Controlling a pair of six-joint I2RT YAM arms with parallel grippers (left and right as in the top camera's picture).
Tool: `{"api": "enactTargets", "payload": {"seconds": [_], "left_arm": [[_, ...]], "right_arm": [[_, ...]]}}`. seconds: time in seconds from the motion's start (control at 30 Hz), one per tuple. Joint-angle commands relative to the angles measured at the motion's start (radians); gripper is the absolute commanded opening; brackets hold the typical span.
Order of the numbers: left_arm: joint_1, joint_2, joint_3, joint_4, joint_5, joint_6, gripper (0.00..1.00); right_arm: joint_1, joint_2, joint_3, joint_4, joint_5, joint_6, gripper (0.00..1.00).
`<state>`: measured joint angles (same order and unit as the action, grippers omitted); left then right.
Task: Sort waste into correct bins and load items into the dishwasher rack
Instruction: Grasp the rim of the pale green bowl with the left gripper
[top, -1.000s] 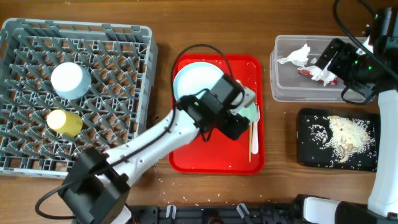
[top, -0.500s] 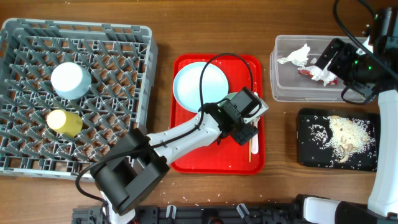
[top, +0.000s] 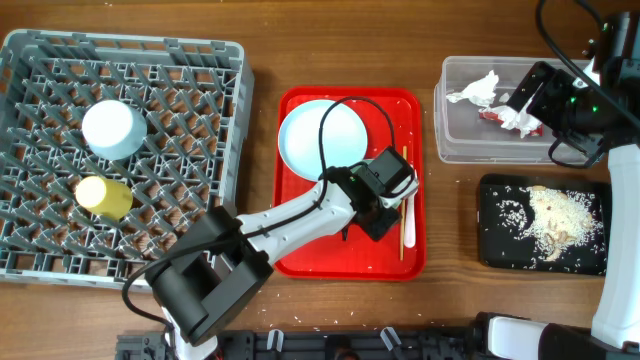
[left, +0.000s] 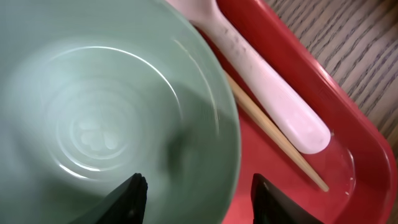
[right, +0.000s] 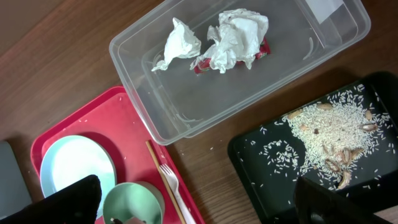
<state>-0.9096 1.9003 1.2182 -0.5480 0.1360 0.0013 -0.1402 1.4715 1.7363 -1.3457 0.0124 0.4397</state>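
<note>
My left gripper (left: 198, 190) is open and straddles the rim of the mint-green bowl (left: 93, 112) on the red serving tray (top: 340, 255). One finger is inside the bowl, the other outside over the tray. Beside the bowl lie the white fork (left: 267, 81) and a wooden chopstick (left: 280, 146). From overhead the left gripper (top: 385, 195) hides most of the bowl. The pale blue plate (top: 320, 135) rests on the tray's far left. My right gripper (right: 199, 205) hangs wide open and empty above the clear tub (top: 450, 140).
The grey rack (top: 120, 42) at left holds an upturned white bowl (top: 113, 128) and a yellow cup (top: 103, 196). White tissues (right: 233, 34) and a red wrapper (top: 492, 115) lie in the tub. The black tray (top: 495, 250) holds rice (top: 560, 215).
My left gripper has come down over the bowl's rim, its jaws narrowing. The right arm has not moved.
</note>
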Motion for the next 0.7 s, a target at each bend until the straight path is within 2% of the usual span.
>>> {"api": "enactTargets", "payload": {"seconds": [0.0,0.2,0.3,0.47,0.6,0.67], "left_arm": [[0.002,0.015,-0.01,-0.014,0.109,-0.042,0.53],[0.002,0.015,-0.01,-0.018,0.156,-0.145,0.4],[0.002,0.015,-0.01,-0.014,0.155,-0.176,0.25],[0.002,0.015,-0.01,0.013,0.155,-0.194,0.22],[0.002,0.015,-0.01,0.039,0.168,-0.201,0.13],[0.002,0.015,-0.01,0.073,0.166,-0.2,0.17]], "right_arm": [[-0.003,0.01,0.005,0.002,0.01,-0.018,1.0],[-0.003,0.01,0.005,0.002,0.01,-0.018,1.0],[-0.003,0.01,0.005,0.002,0.01,-0.019,1.0],[-0.003,0.01,0.005,0.002,0.01,-0.018,1.0],[-0.003,0.011,0.005,0.002,0.01,-0.019,1.0],[-0.003,0.01,0.005,0.002,0.01,-0.019,1.0]]}}
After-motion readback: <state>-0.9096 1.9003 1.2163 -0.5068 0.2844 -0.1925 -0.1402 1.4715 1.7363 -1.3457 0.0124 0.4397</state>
